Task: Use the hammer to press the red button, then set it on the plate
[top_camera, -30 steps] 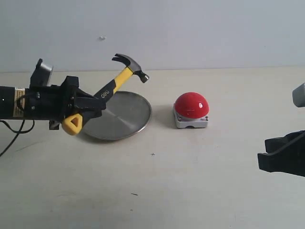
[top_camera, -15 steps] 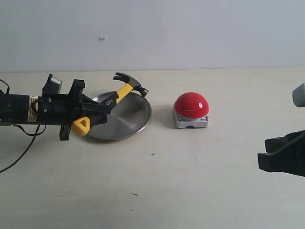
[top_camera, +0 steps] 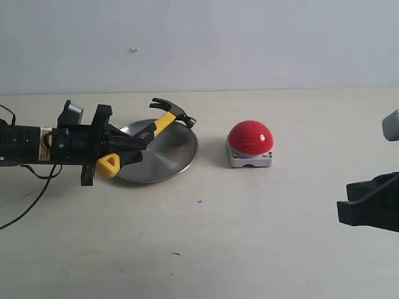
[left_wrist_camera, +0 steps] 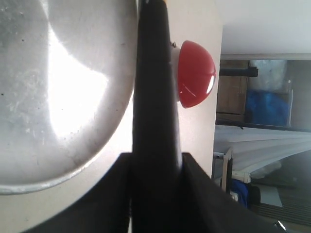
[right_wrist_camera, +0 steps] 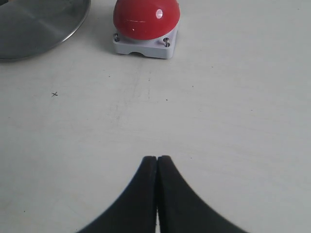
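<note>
Hammer (top_camera: 154, 126): lowered from its raised position, handle now at a shallower tilt. Head: now low over the far rim of the plate (top_camera: 167, 154). Left gripper (top_camera: 128, 147): descended with it toward the table.

Exterior view: looking from far off and a little above, straight at the red button (top_camera: 250, 138), with the wall (top_camera: 249, 43) behind it. Left wrist view: tipped sideways, very close over the plate (left_wrist_camera: 43, 97), looking across it to the red button. Right wrist view: low over the table (right_wrist_camera: 218, 121), facing the red button from the same side as the exterior view, but nearer. Shared by all three: red button and some of the plate.
</note>
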Action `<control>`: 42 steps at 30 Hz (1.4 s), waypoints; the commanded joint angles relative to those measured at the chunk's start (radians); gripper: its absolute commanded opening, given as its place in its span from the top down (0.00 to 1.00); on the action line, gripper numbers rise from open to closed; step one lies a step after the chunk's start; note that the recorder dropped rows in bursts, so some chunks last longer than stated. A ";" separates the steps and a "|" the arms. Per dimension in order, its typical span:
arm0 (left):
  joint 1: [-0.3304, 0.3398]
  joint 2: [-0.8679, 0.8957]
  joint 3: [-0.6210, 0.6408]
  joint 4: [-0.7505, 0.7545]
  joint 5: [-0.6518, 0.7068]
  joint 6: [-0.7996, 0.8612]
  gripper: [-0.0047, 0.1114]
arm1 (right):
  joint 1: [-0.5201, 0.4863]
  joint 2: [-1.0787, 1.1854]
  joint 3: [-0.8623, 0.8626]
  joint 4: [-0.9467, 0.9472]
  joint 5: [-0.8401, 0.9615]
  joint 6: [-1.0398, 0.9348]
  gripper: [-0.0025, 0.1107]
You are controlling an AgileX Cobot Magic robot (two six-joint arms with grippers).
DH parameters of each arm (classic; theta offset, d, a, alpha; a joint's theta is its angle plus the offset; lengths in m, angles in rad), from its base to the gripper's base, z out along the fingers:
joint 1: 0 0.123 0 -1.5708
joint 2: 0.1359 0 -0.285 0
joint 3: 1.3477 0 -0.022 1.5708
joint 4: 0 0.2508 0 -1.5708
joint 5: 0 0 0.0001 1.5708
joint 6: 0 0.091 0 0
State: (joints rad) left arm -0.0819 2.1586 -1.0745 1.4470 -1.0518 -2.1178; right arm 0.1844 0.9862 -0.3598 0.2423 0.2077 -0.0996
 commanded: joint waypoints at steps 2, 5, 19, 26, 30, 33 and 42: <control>0.004 -0.006 -0.011 -0.008 0.001 -0.005 0.96 | 0.001 -0.008 0.003 0.003 0.000 -0.004 0.98; 0.004 -0.006 -0.011 0.006 0.017 -0.005 0.96 | 0.001 -0.008 0.003 0.003 0.000 -0.004 0.98; 0.062 -0.006 -0.011 0.077 0.028 -0.005 0.53 | 0.001 -0.008 0.003 0.003 0.002 -0.004 0.98; 0.143 -0.006 -0.011 0.156 0.008 -0.005 0.52 | 0.001 -0.008 0.003 0.003 0.000 -0.004 0.98; 0.173 -0.011 -0.011 0.156 -0.081 0.060 0.53 | 0.001 -0.009 0.003 0.003 -0.048 -0.026 0.98; 0.179 -0.031 0.003 0.135 -0.130 0.156 0.73 | 0.001 -0.018 0.004 0.003 -0.091 -0.039 0.98; 0.179 -0.239 0.217 -0.085 -0.151 0.618 0.96 | 0.001 -0.276 0.132 0.003 -0.311 -0.047 0.98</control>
State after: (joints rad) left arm 0.0943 2.0020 -0.9344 1.4575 -1.1941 -1.6437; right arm 0.1844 0.8130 -0.2681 0.2444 -0.0176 -0.1423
